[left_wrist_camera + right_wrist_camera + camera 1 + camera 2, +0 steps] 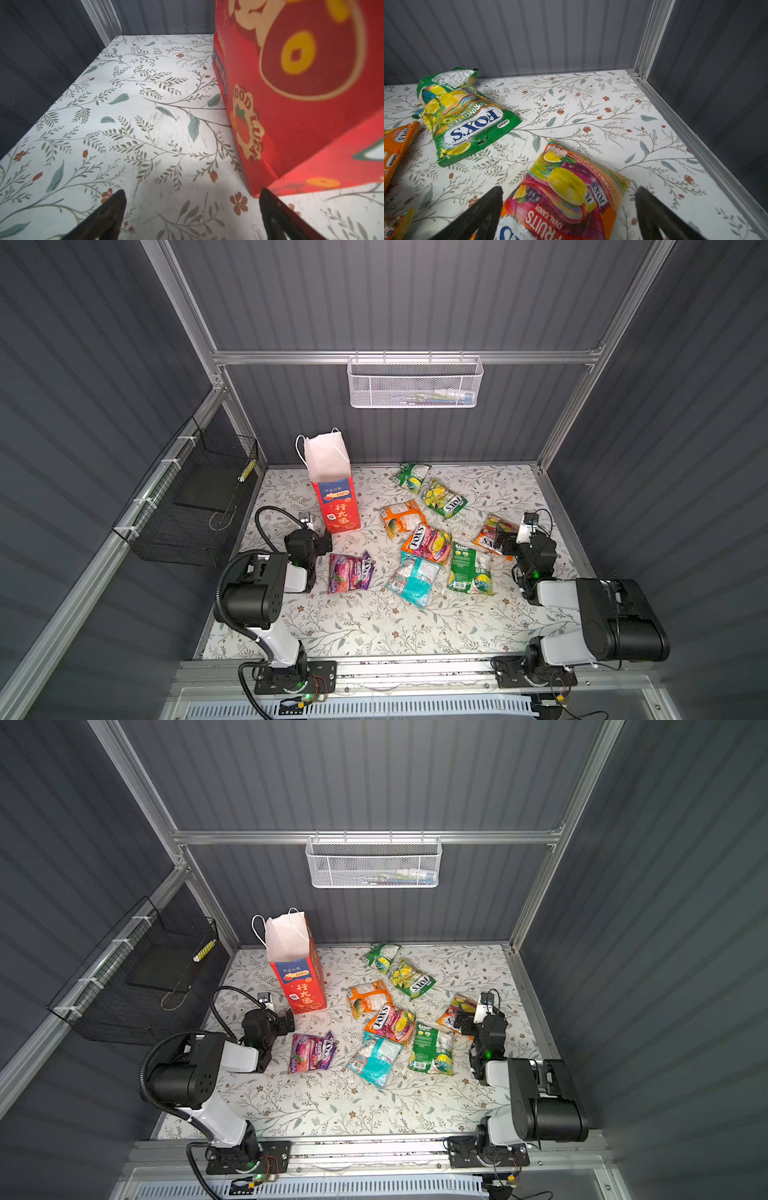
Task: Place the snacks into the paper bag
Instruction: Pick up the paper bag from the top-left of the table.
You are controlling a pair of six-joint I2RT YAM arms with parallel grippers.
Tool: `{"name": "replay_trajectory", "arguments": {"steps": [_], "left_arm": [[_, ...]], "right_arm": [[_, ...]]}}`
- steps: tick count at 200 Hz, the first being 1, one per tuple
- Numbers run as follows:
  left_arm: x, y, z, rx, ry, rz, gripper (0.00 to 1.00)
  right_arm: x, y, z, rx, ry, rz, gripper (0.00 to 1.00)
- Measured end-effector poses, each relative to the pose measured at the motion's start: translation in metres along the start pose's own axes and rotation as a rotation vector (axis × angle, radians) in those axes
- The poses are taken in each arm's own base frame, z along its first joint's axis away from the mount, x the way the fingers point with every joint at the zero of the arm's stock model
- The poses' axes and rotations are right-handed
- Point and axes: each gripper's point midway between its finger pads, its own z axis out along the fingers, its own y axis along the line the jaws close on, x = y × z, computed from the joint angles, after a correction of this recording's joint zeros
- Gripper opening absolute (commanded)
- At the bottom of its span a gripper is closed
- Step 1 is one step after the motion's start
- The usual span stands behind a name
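Note:
The red paper bag [335,499] [297,979] stands upright and open at the back left of the flowered table. Several snacks lie flat to its right: purple [350,572], teal [413,578], green [471,570], orange [401,518] and yellow-green [444,497] [467,122] packets. My left gripper [326,538] [192,192] is open over bare table, one fingertip by the paper bag's [301,104] bottom corner. My right gripper [502,542] [569,189] is open, its jaws either side of a red-orange fruits packet [492,533] [571,193] without closing on it.
A white mesh basket [413,383] hangs on the back wall. On the left wall sits a black wire basket [195,497]. Grey walls and an aluminium rail [695,141] close in the table's back and sides.

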Motion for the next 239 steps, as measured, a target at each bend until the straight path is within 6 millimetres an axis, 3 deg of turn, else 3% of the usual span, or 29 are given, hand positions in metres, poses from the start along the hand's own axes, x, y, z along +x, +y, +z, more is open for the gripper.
{"name": "replay_trajectory", "arguments": {"steps": [239], "left_arm": [[-0.0040, -0.0001, 0.0001, 0.000, -0.017, 0.005, 1.00]], "right_arm": [[-0.0094, 0.0000, -0.0004, 0.023, -0.039, -0.004, 0.99]]}}
